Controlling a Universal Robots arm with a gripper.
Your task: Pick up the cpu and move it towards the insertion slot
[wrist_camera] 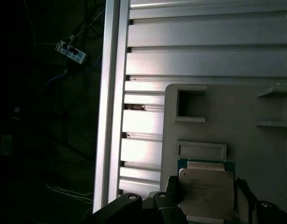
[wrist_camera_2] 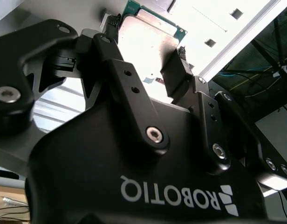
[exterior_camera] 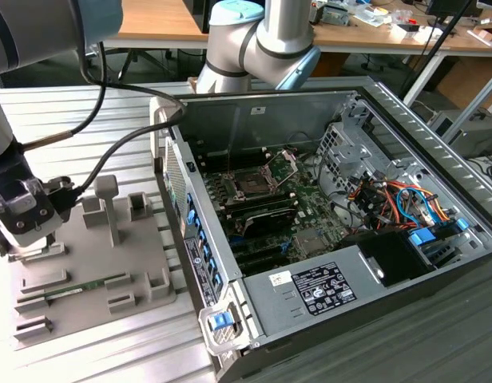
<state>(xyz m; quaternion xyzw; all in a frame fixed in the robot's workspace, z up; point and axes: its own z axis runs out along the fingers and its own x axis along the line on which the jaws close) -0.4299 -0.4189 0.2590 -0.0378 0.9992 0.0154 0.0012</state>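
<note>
Broadly, the slatted metal surface carried an open computer case and, on the exterior view's left, a grey plastic tray. Over the tray's far-left end the claw was clenched on the cpu, its fingers pressed against two opposite edges in both wrist views. Whether the chip had cleared the tray could not be told. The insertion slot lay well apart, inside the case.

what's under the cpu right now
The grey plastic tray lies below the cpu, which is flanked by the fingers. The cpu covers the spot directly beneath it, so whether it hangs clear of the tray can't be told.
</note>
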